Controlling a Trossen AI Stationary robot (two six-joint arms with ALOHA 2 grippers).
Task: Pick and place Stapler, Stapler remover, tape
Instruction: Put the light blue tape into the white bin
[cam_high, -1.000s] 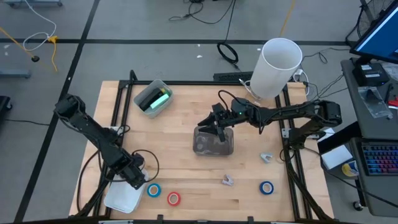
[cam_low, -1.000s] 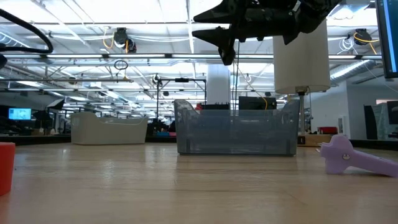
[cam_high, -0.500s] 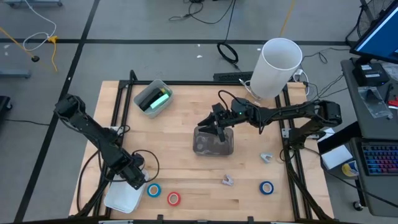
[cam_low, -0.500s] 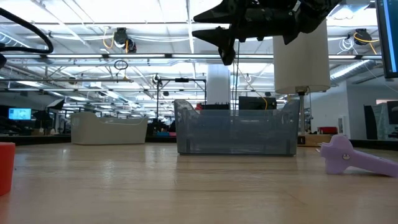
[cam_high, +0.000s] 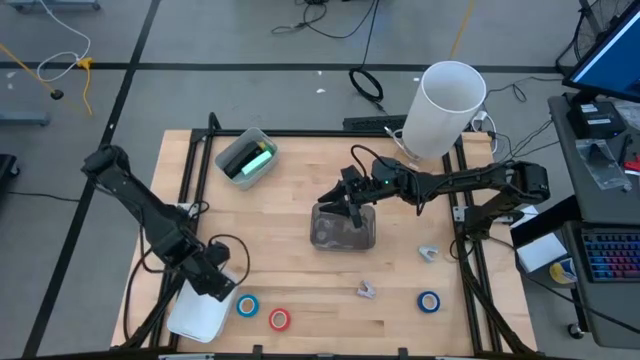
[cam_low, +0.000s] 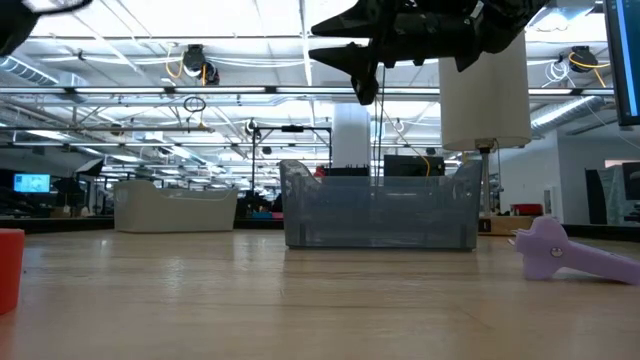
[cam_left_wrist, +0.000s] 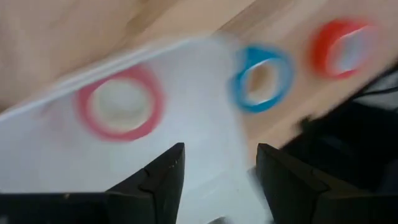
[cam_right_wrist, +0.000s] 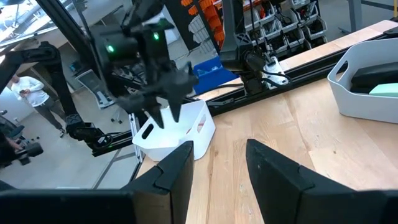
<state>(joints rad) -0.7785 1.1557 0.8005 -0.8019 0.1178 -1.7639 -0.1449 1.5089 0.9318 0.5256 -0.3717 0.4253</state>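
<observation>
inside the white tray (cam_left_wrist: 186, 155), only the left wrist view shows pink tape (cam_left_wrist: 119, 102) under the released left claw (cam_left_wrist: 221, 163).

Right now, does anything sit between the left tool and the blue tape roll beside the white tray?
Nothing visible does. The left tool hangs open over the white tray, which holds a pink tape roll. The blue tape roll lies just past the tray's edge on bare wood, a red tape roll beyond it.
</observation>
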